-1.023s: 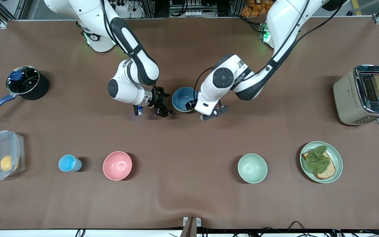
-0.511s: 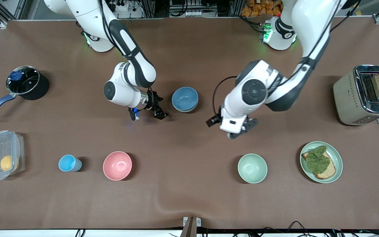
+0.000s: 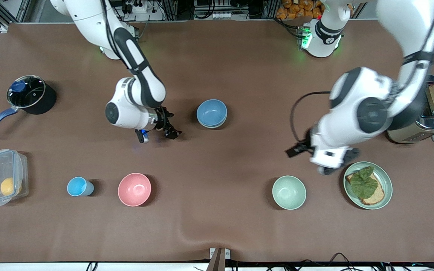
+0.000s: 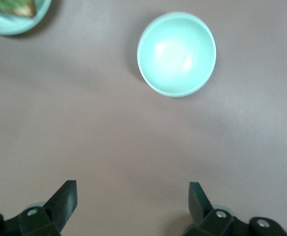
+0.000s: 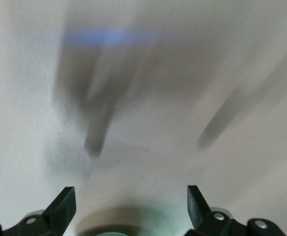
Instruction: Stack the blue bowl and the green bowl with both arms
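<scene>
Brown cloth-covered table point(image 3: 217, 226) fills the view.

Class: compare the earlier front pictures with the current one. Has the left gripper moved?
Yes. The left gripper has left the blue bowl and now hangs open near the green plate, toward the left arm's end.

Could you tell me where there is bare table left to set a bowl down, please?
The widest bare patch lies between the pink bowl and the green bowl, nearer the camera than the blue bowl. Another lies between the blue bowl and the toaster. It is crowded between the green bowl and the plate, where the open left gripper hangs.
</scene>
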{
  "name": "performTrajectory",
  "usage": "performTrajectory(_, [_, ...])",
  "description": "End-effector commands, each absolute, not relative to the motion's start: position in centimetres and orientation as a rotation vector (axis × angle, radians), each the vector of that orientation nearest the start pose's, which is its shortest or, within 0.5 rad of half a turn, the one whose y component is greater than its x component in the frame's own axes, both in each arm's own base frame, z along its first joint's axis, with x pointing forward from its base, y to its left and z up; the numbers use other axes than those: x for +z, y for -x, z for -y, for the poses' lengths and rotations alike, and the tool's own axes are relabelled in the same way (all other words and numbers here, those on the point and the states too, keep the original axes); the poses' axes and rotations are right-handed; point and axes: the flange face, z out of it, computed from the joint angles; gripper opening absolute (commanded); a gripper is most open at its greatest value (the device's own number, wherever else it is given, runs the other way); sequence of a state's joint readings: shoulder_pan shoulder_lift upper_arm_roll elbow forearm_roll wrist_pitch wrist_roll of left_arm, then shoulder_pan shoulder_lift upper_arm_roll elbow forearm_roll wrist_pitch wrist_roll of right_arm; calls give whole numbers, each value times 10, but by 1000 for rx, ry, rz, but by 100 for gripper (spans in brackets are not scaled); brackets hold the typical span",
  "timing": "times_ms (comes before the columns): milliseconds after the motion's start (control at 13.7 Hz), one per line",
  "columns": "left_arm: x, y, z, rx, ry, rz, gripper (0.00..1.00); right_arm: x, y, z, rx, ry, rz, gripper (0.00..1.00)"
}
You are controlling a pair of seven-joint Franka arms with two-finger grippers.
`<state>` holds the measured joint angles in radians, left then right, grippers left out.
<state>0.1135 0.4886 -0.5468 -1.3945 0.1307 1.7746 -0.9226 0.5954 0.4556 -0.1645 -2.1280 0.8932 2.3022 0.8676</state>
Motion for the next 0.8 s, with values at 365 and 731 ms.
performTrajectory(365, [516, -598, 190, 93, 3090, 965, 100, 255, -526, -115, 800, 2526, -1353, 100])
performTrajectory(731, [499, -559, 207, 15, 3040, 1043, 100, 335, -545, -39, 818, 2670, -1226, 100])
